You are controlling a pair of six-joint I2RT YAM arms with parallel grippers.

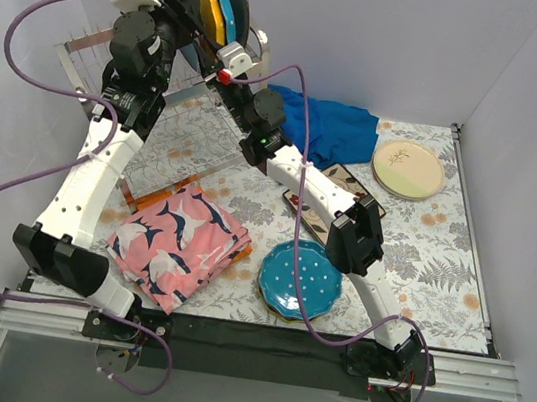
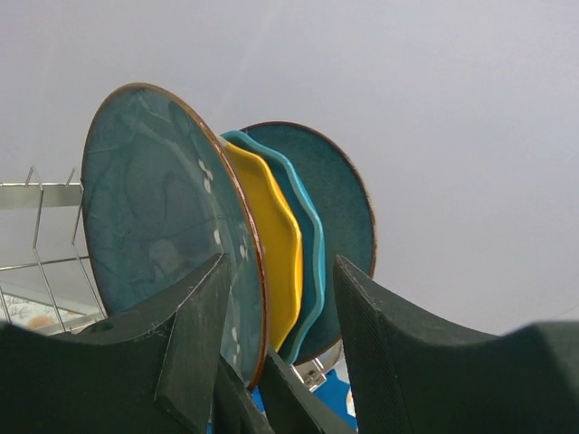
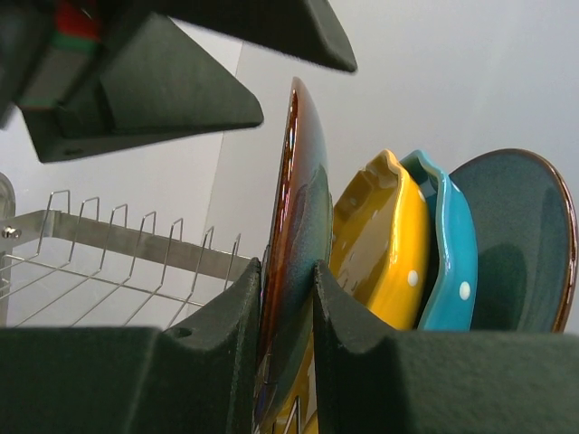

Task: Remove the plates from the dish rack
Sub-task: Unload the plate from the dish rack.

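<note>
Several plates stand on edge in the dish rack at the back left. My right gripper is shut on the rim of the front dark teal plate, which has a brown edge. Behind it stand a yellow plate, a teal dotted plate and another dark teal plate. My left gripper is open beside the same stack, its fingers apart on either side of the plates' lower edges.
On the table lie a teal dotted plate, a cream and green plate, a square floral plate under the right arm, a blue cloth and a folded pink patterned cloth. Empty rack prongs stand left of the plates.
</note>
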